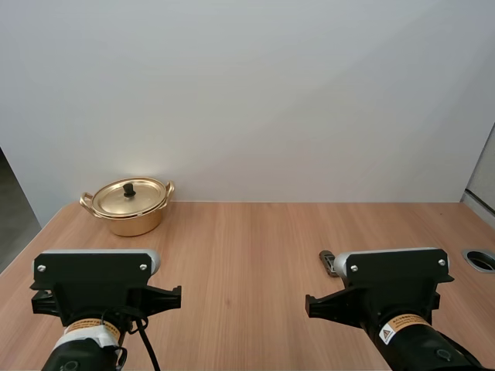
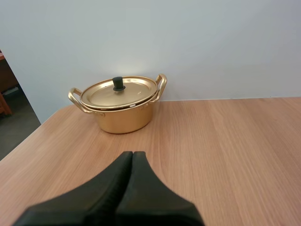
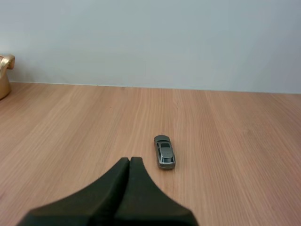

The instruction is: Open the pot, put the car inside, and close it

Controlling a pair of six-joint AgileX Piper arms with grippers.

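At the far left corner of the table [image 1: 247, 239] stands a shiny gold pot [image 1: 131, 222] with two loop handles. Its lid [image 1: 143, 198] is on, topped by a black knob [image 1: 128, 188]. The left end effector [image 2: 132, 155] hangs well short of it, fingers pressed together on nothing. Right of centre lies a small grey car [image 3: 164, 151], just ahead of the right end effector [image 3: 129, 161], likewise closed and empty.

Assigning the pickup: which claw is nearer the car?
Right. The right claw is shut just short of the car; the left claw, also shut, points at the pot, well to the car's left.
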